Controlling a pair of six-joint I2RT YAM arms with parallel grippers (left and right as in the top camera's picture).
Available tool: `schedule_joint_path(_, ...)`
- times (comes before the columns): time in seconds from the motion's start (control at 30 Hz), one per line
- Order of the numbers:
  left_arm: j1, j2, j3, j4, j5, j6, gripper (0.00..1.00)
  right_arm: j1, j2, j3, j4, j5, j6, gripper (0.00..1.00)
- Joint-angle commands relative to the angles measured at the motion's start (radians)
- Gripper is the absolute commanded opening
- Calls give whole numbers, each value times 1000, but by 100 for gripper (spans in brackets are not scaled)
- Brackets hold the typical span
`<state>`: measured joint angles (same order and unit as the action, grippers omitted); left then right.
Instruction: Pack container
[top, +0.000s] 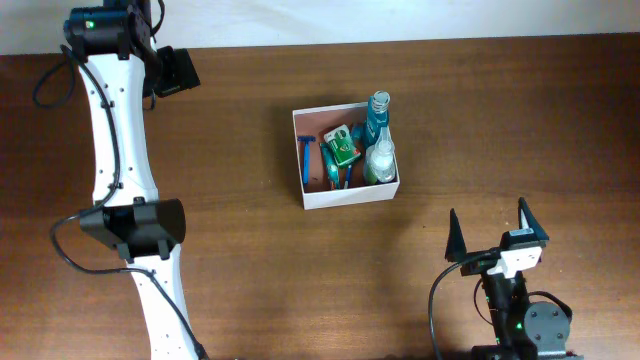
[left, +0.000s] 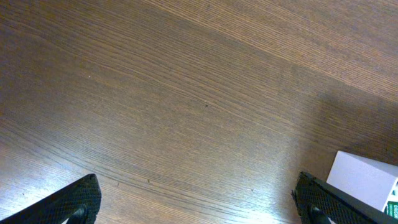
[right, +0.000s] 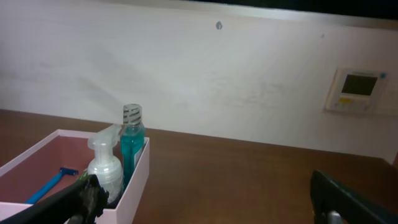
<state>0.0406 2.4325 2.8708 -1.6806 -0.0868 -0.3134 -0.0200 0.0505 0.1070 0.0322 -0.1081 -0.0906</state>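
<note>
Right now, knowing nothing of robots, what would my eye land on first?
Most likely the white box in the middle of the brown table, holding a teal bottle, a spray bottle, a green packet and a blue razor. Next, the long white left arm running down one side, and the right end effector, open, at lower right.

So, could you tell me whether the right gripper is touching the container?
Apart. The overhead view shows bare table between the open right gripper and the container.
</note>
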Motion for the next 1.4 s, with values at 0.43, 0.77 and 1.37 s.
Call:
schedule_joint_path(0.43,3,-11,14,0,-8,5,99,-6,-47,-101,-33,-12,-6,98)
schedule_joint_path(0.77,3,-11,14,0,-8,5,99,-6,-47,-101,-100,-12,-6,98)
schedule_joint_path(1.37,3,-11,14,0,-8,5,99,-6,-47,-101,-100,-12,-7,98)
